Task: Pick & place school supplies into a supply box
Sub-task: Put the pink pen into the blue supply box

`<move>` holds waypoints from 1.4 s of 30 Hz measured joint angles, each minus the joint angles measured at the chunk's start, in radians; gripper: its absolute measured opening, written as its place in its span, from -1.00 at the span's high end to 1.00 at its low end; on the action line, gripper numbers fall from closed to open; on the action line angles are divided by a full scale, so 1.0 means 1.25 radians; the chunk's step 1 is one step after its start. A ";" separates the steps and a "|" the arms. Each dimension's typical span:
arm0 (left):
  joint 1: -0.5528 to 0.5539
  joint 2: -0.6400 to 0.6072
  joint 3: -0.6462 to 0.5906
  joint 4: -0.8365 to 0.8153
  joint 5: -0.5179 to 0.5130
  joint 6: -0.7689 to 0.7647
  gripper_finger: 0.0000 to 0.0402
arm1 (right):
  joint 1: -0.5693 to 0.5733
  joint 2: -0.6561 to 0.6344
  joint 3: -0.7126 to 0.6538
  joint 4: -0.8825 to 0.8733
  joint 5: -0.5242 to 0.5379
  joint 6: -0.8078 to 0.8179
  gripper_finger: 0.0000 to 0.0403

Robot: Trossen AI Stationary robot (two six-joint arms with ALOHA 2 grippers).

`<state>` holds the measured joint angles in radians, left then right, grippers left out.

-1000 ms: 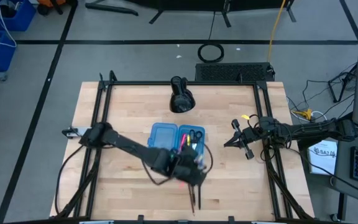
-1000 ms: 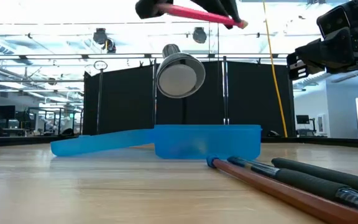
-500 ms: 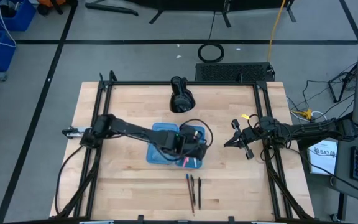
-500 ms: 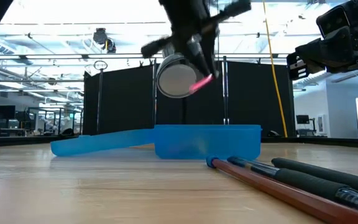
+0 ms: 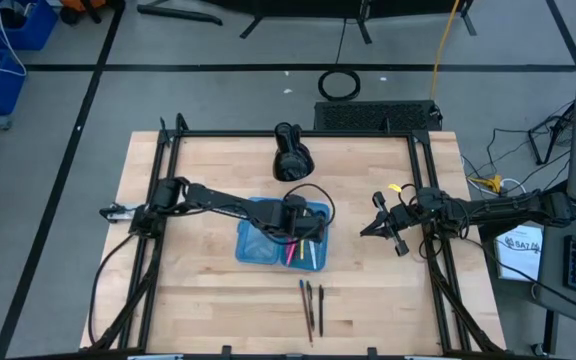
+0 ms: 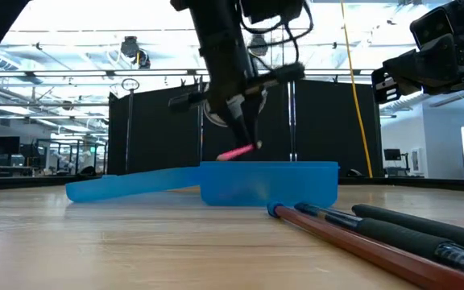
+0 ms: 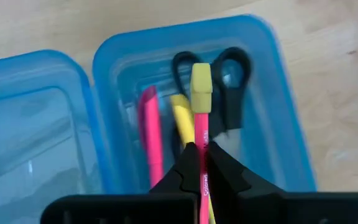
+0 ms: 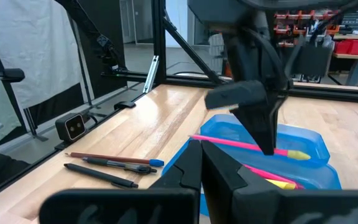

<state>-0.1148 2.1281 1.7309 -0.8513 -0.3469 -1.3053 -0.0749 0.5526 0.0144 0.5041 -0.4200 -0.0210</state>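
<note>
The left claw (image 7: 202, 163) is closed on a pink pencil (image 7: 201, 134) and hangs over the open blue box (image 5: 251, 247) in the middle of the bench (image 5: 198, 300). The two fingers pinch the pencil on its painted shaft, and the end with the yellow eraser sticks out ahead of them, above the deeper half of the box. In the low view the pencil (image 6: 236, 151) is tilted, with its free end just above the box wall (image 6: 268, 184), not yet inside.

The pencil looks light, thin and stiff, so it probably needs only a small force. Its lacquer is smooth, so it can turn or slide between the fingers; a hold near the middle of the shaft seems the safest. The tip is the fragile part, I think.

In the box lie already a pink pen (image 7: 150, 140), a yellow one (image 7: 180, 115) and black scissors (image 7: 229, 84). The scissors are likely heavier and hard; the handle rings would be a good place to take them.

Three more pens (image 5: 311, 305) lie on the bench near the front edge, apart from the box. They are also slim and smooth, and they may roll when touched.

The right claw (image 5: 368, 228) waits closed and empty at the right side of the bench. A black lamp (image 5: 291, 155) stands behind the box.
</note>
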 joint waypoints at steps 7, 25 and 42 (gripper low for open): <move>0.026 0.000 -0.028 0.026 0.005 0.015 0.95 | 0.000 0.000 0.000 0.000 0.000 -0.001 1.00; 0.032 0.005 -0.033 0.027 -0.016 -0.021 0.95 | 0.000 0.000 0.000 0.000 0.000 -0.004 1.00; 0.039 0.013 -0.138 0.058 0.028 -0.053 0.95 | 0.000 0.000 0.000 0.000 0.000 -0.008 1.00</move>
<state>-0.0666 2.1445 1.5583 -0.7794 -0.3122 -1.3720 -0.0750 0.5529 0.0146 0.5037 -0.4206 -0.0307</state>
